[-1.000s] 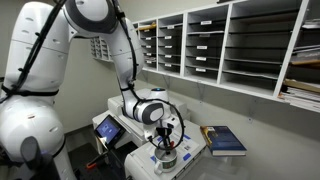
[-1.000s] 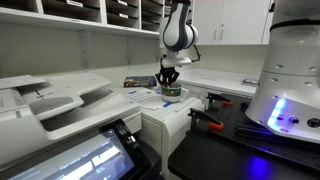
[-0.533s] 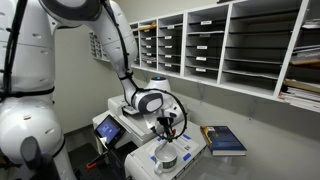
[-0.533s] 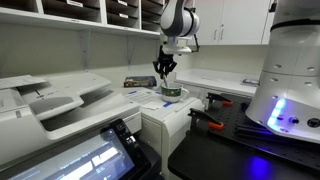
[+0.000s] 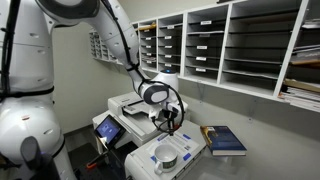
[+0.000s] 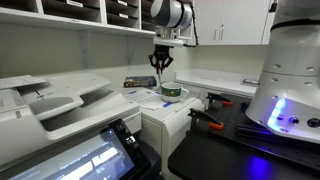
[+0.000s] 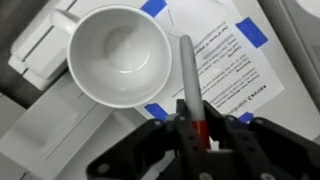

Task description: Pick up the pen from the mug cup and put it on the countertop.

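My gripper (image 7: pixel 190 128) is shut on the pen (image 7: pixel 186 70), a slim grey shaft with a red band at the jaws. It holds the pen upright above the white machine top. The white mug cup (image 7: pixel 118 55) stands below and to one side, its white inside empty. In both exterior views the gripper (image 5: pixel 168 122) (image 6: pixel 160 63) hangs well above the mug (image 5: pixel 167 155) (image 6: pixel 172 92). The grey countertop (image 5: pixel 275 152) lies beside the machine.
The mug stands on a blue-taped sheet (image 7: pixel 235 70) on the white machine (image 5: pixel 190 150). A blue book (image 5: pixel 223 140) lies on the counter. A large printer (image 6: pixel 50 100) and shelves of paper trays (image 5: pixel 230 45) surround the arm. Red-handled tools (image 6: pixel 205 120) lie on a dark surface.
The gripper has risen up and sideways from the mug, lifting the pen clear of it. The mug has stayed in place.
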Controlling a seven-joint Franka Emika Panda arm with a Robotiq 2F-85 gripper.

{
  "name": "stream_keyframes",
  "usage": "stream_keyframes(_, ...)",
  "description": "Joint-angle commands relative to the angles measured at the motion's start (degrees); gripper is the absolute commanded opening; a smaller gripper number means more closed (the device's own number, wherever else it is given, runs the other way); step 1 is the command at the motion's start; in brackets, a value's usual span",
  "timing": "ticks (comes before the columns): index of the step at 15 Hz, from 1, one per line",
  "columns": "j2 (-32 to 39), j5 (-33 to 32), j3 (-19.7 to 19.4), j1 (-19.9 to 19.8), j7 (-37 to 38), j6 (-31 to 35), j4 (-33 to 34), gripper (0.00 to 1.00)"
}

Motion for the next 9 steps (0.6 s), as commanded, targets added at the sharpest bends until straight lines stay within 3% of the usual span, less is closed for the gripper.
stream_keyframes(1, 7.76, 6.34, 2.24, -0.28, 6.11, -4.84, 7.85, 0.05)
stream_keyframes(4, 14.04, 12.72, 5.0, -0.97, 5.72, -9.03, 14.28, 0.05)
stream_keyframes(8, 18.64, 12.29, 3.88, 1.08, 7.69, -5.85, 18.96, 0.05)
stream_keyframes(9, 18.98, 12.59, 4.1, 0.78, 7.26, -6.36, 19.71, 0.45)
